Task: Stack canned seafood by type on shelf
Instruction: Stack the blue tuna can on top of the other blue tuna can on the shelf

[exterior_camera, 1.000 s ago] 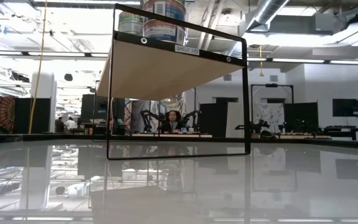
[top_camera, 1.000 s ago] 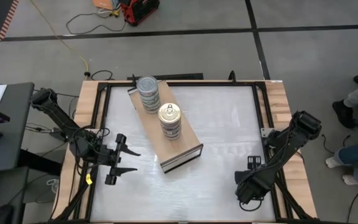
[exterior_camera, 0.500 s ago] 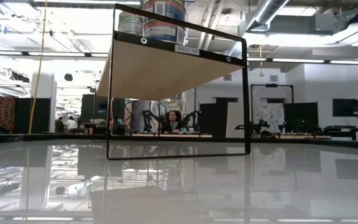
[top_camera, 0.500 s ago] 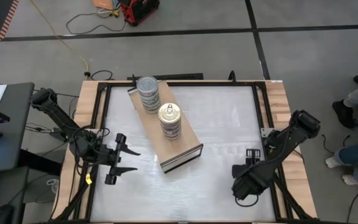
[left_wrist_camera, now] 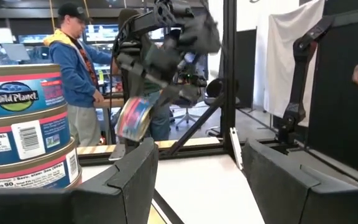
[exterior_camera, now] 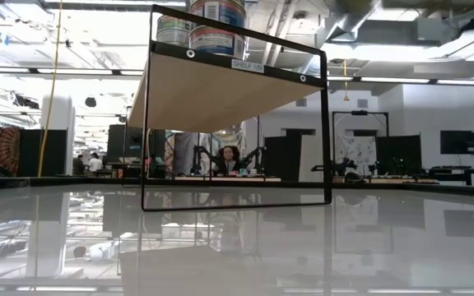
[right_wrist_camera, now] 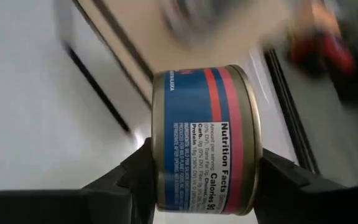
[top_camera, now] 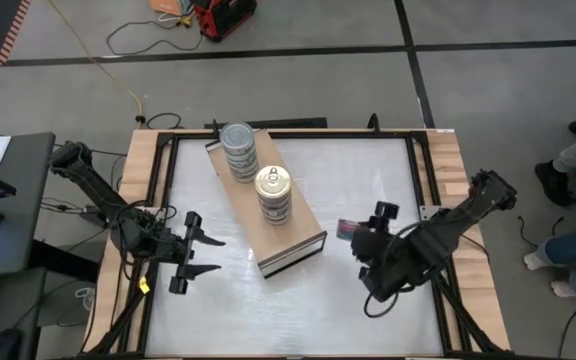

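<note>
The right end effector (top_camera: 353, 232) hung above the surface (top_camera: 368, 180) just beside the shelf's (top_camera: 303, 222) open end, pinching a tin (right_wrist_camera: 205, 140) on its side by its flat ends. The left end effector (top_camera: 200, 255) waited spread near the surface's left edge. Two stacks stood on the shelf, gold-topped (top_camera: 272, 192) nearer and silver-topped (top_camera: 237, 148) behind; I judged the tin should be turned upright, matched to the right stack, centred over it, and let go only once seated.
</note>
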`<action>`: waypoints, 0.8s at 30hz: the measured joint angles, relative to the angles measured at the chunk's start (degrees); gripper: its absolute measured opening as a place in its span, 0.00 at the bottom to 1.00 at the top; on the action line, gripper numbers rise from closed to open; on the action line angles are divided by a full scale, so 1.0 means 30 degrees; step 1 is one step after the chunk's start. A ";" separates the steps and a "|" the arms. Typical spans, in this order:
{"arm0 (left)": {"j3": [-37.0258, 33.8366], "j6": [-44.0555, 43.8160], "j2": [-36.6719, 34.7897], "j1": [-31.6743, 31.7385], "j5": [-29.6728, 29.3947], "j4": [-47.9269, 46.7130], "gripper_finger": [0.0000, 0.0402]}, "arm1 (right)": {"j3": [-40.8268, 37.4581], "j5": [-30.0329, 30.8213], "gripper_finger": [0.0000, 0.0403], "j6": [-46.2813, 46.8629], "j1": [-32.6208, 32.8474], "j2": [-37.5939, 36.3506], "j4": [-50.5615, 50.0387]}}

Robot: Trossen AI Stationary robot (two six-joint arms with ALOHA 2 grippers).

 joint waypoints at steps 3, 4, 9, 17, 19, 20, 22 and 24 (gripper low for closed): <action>0.0000 -0.0147 -0.0264 0.0000 0.0000 -0.0008 0.56 | 0.1166 0.1182 0.55 -0.4127 0.0026 -0.0367 0.3806; 0.0000 -0.0159 -0.0350 0.0000 0.0000 -0.0028 0.56 | 0.1477 0.1335 0.56 -0.5834 0.0026 -0.0447 0.5323; 0.0000 -0.0182 -0.0892 0.0000 -0.0450 0.0161 0.56 | 0.2258 0.2972 0.56 -1.5811 -0.0161 -0.0522 1.3267; 0.0008 -0.0762 -0.1632 0.0131 -0.1763 0.1596 0.56 | 0.2258 0.3242 0.57 -2.9414 -0.2829 0.0510 2.1464; 0.0220 -0.1292 -0.1964 0.0146 -0.1736 0.0827 0.56 | 0.2248 0.3335 0.57 -3.1167 -0.3666 0.0822 2.2117; 0.0399 -0.1531 -0.2148 0.0150 -0.1638 0.0319 0.56 | 0.2248 0.3382 0.57 -3.2041 -0.4047 0.0950 2.2443; 0.0865 -0.2064 -0.2597 0.0153 -0.1393 -0.1197 0.56 | 0.2248 0.3628 0.57 -3.3562 -0.4614 0.1177 2.2712; 0.1439 -0.2491 -0.3020 0.0153 -0.1329 -0.2926 0.56 | 0.2248 0.3973 0.56 -3.4959 -0.5317 0.1440 2.3428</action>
